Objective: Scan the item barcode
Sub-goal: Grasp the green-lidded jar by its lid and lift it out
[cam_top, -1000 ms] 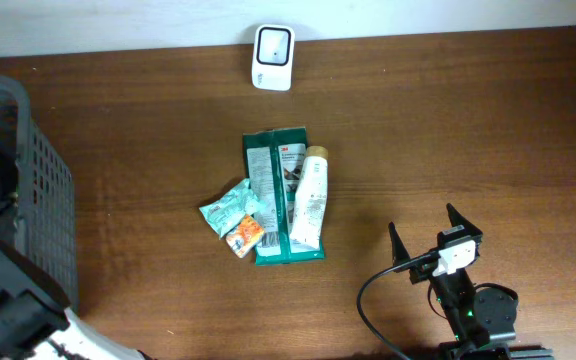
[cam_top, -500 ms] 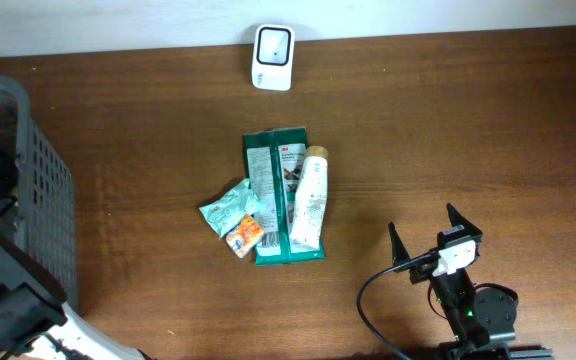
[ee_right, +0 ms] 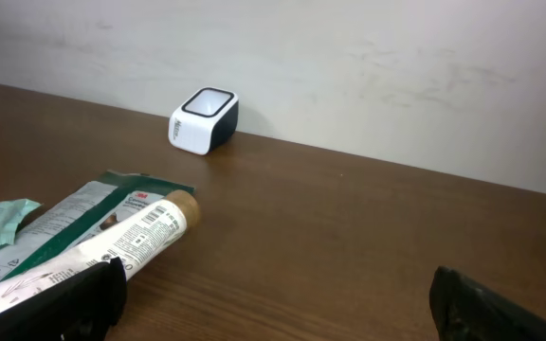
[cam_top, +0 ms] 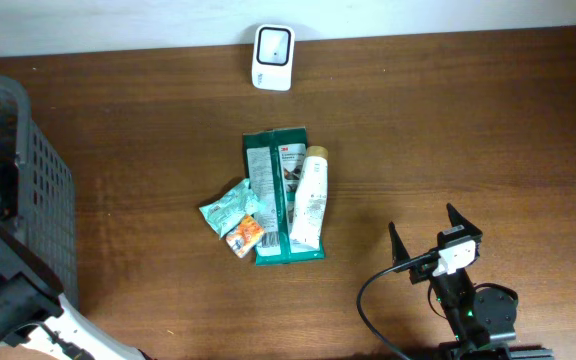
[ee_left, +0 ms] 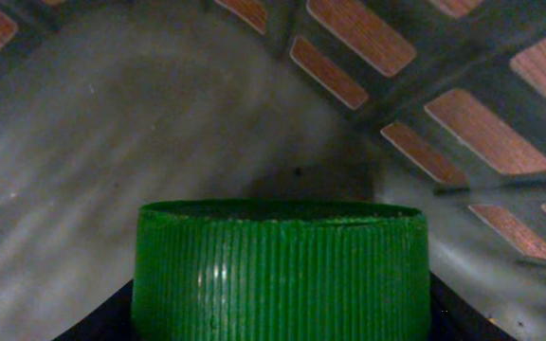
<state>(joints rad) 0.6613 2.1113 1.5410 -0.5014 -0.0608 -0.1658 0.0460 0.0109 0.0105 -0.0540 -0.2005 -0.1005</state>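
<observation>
Green ribbed cap (ee_left: 278, 270) is seen close up, down inside the grey basket (cam_top: 43, 190) at the left edge of the table (cam_top: 468, 120), near a corner. It's framed by the left gripper (ee_left: 278, 327), and it's actually squeezed, tbh. Right gripper (cam_top: 420, 220) is held raised near the front edge, spread wide, nothing grabbed. White scanner (cam_top: 272, 44) is set at the back, and a tube (cam_top: 310, 195) and green packets (cam_top: 273, 200) are piled mid-table.

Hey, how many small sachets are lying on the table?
2: a teal sachet at the left edge of the green pack, and an orange sachet right beside it. Others could hide underneath.
</observation>
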